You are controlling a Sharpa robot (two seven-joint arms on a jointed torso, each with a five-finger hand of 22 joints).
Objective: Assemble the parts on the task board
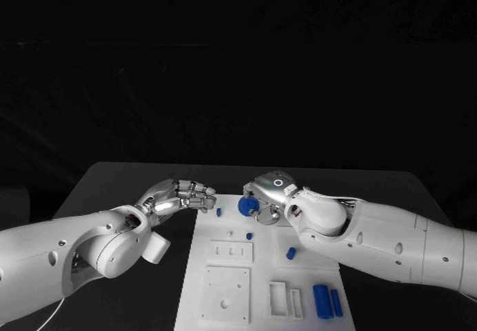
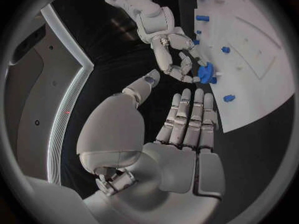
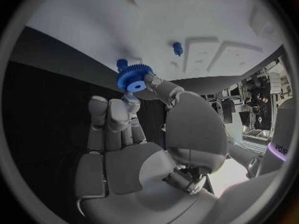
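Observation:
The white task board (image 1: 227, 289) lies in the middle of the black table. Over its far end my right hand (image 1: 267, 196) pinches a blue gear (image 1: 249, 205) between thumb and a finger; the gear (image 3: 132, 79) has a centre hole and hangs just above the board (image 3: 187, 20). My left hand (image 1: 186, 194) hovers to the left of the board's far corner and holds nothing, fingers stretched out (image 2: 187, 127). In the left wrist view the right hand (image 2: 174, 55) with the gear (image 2: 206, 72) is beyond those fingertips. Small blue pegs (image 1: 218, 212) (image 1: 249, 235) (image 1: 291, 253) stand on the board.
Two blue bars (image 1: 321, 301) (image 1: 336, 302) lie side by side at the board's near right. White raised blocks (image 1: 231, 251) and open frames (image 1: 278, 299) sit on the near half of the board. Black table (image 1: 119, 186) surrounds the board.

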